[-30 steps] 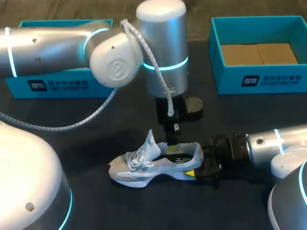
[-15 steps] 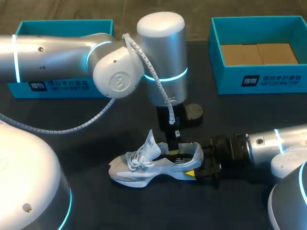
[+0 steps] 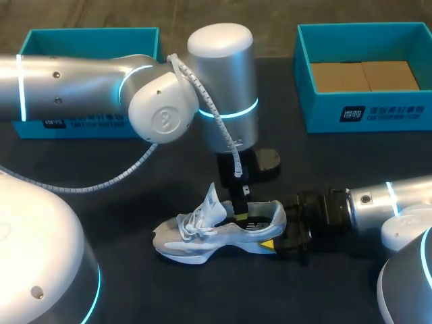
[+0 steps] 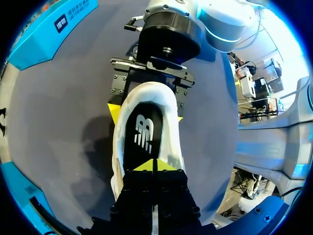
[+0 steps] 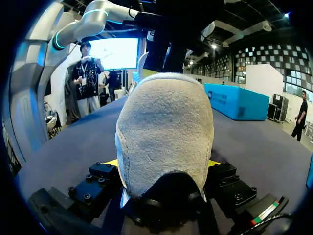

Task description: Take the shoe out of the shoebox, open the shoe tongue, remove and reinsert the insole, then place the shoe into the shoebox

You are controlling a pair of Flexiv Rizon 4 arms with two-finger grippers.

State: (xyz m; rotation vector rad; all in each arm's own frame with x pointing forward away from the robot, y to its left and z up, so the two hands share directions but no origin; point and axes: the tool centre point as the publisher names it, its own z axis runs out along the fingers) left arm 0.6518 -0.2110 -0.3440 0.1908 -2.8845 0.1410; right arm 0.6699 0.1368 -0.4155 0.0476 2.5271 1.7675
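- Our white and grey mesh sneaker (image 3: 202, 236) stands upright on the dark bench (image 3: 135, 202), outside the open teal cardboard shoebox (image 3: 368, 115).
- Our right gripper (image 3: 275, 237) has its fingers clamped on the sneaker's heel from both sides.
- Our left gripper (image 4: 155, 165) reaches down into the sneaker's opening, fingers together, at the black insole (image 4: 142, 137). We cannot tell whether they pinch it.

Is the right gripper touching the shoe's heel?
Touching: in the left wrist view the right gripper clamps the shoe heel from both sides.
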